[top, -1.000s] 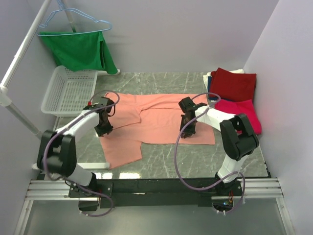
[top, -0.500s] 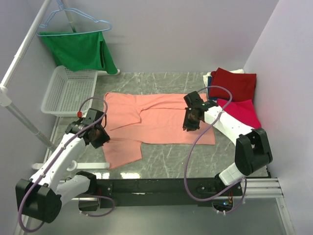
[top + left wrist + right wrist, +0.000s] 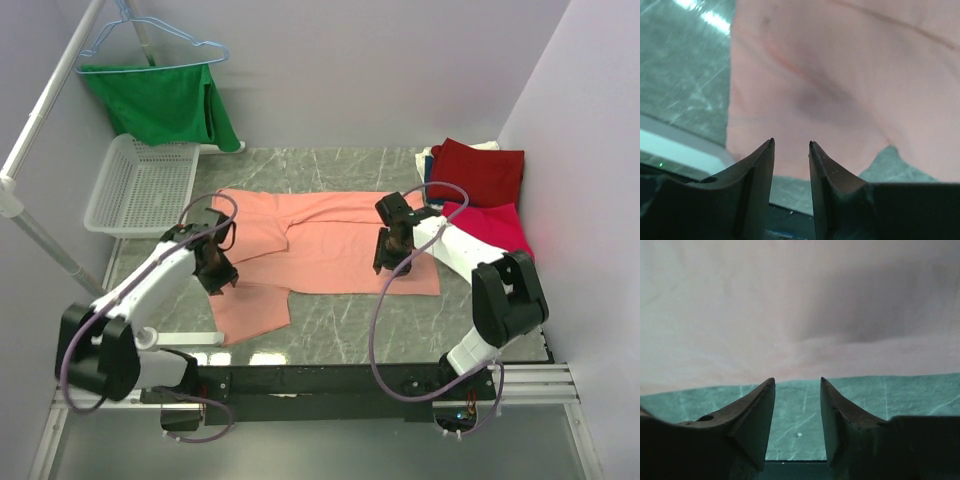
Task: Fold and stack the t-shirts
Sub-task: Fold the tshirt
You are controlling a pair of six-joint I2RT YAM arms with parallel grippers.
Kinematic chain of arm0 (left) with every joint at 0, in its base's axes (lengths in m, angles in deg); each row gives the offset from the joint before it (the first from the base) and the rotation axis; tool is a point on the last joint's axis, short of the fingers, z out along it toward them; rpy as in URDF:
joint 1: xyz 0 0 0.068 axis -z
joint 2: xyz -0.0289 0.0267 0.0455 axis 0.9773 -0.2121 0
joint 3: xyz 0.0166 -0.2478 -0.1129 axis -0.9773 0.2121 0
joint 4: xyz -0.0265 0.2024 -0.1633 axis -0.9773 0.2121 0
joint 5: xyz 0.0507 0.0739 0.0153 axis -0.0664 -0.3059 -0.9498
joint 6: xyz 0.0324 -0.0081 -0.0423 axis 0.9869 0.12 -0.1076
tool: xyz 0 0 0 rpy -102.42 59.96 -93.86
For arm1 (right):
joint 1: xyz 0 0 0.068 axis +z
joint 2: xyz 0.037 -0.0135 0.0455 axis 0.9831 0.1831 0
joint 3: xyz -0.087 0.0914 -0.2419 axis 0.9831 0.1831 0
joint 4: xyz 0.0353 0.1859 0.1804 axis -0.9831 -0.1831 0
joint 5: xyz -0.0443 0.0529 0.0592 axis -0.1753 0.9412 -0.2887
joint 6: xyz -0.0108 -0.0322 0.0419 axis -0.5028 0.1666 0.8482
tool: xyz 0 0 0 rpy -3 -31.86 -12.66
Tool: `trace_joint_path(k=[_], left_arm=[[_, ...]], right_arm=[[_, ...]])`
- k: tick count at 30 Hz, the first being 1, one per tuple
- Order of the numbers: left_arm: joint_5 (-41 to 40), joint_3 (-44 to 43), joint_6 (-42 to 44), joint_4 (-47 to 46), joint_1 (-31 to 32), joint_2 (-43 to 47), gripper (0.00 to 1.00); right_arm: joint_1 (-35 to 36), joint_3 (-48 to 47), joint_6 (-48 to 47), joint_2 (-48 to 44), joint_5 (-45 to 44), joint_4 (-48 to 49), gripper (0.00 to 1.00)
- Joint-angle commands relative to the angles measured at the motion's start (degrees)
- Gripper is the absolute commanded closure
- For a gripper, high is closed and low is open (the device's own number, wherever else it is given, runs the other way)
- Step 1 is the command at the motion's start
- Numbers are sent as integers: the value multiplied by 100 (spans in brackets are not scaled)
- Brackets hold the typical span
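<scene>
Salmon-pink t-shirt [image 3: 320, 245] lay spread flat mid-table on the grey-green marbled table [image 3: 330, 170], boxed in by pale lilac walls [image 3: 350, 70]. A dark red t-shirt [image 3: 480, 172] and a crimson-pink t-shirt [image 3: 495, 228] were heaped at the far right. The left gripper [image 3: 790, 144] hovered over its left edge, jaws narrowly apart and empty, and the right gripper [image 3: 797, 380] at its near hem, wider and empty.

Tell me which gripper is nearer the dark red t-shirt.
Right. The right gripper sits just left of the dark red t-shirt; the left gripper is across the salmon-pink t-shirt, far left.
</scene>
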Motion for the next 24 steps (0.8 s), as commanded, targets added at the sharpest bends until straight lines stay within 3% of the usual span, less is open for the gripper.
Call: trace_joint_path(k=[1,17,24], left_arm=[[-258,-668,-108,-563,135,-833,61],[-469,-1241,235,-985,180,-3109,61],[-513,-1977,498,-836,154,-3787,62]], right_arm=[[-181,-156,-76,441,-106,129,48],[-401,-895,-40,1708,211,-64,46],[-524,-1482,-58,2252,211,-284,47]])
